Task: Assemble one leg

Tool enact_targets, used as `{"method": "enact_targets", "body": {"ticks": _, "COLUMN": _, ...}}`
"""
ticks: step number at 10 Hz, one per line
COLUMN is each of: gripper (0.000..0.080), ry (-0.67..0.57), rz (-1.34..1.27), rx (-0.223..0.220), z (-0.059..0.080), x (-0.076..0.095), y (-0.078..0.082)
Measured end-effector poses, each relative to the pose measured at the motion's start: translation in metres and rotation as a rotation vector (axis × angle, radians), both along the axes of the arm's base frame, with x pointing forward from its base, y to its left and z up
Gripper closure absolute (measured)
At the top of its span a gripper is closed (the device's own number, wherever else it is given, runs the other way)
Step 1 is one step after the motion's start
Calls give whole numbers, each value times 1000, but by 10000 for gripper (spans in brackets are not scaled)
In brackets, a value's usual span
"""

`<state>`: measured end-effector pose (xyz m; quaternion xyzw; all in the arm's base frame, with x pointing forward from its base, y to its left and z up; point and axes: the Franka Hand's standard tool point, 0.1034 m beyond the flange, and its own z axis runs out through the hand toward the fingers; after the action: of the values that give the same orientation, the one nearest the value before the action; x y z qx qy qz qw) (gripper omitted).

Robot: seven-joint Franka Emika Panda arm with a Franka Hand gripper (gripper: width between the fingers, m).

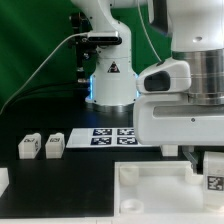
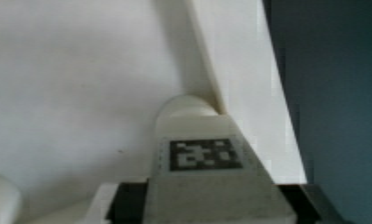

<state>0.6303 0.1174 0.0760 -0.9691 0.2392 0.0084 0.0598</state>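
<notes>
White plastic fills the wrist view: the leg [image 2: 202,150] sits between the jaws with its square tag facing the camera. A dark finger pad [image 2: 122,203] presses each flank, so the jaws are clamped on it. Its long axis runs straight out from the jaws, and the narrow rounded end points down at the large white panel [image 1: 150,195] below. In the exterior view the same leg hangs over the panel's far right side, low above it. I cannot tell from either view whether the tip touches the panel. The tip seems to lie at a round socket of the panel, so I judge the coming move depends on lining that end up with a corner socket and keeping the axis upright. Round sockets show clearly at the panel's left corners in the exterior view, and no leg stands in the visible part of the panel. Two more legs [image 1: 27,146] [image 1: 53,144] wait side by side on the black desk [image 1: 90,170], well apart toward the exterior view's left, near the marker board [image 1: 110,135].
</notes>
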Motion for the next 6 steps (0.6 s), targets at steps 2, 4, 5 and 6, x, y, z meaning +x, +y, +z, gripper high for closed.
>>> {"method": "enact_targets", "body": {"ticks": 2, "gripper": 509, "ry": 41, "rz": -433, "rx": 1, "z": 0, "x": 1, "y": 1}}
{"method": "enact_targets", "body": {"ticks": 4, "gripper": 509, "ry": 80, "rz": -884, "rx": 76, "z": -2, "x": 2, "y": -2}}
{"method": "enact_targets", "body": {"ticks": 5, "gripper": 509, "ry": 97, "rz": -1037, "rx": 109, "z": -2, "x": 0, "y": -3}}
{"method": "enact_targets", "body": {"ticks": 6, "gripper": 509, "ry": 113, "rz": -1125, "rx": 118, "z": -2, "x": 0, "y": -3}}
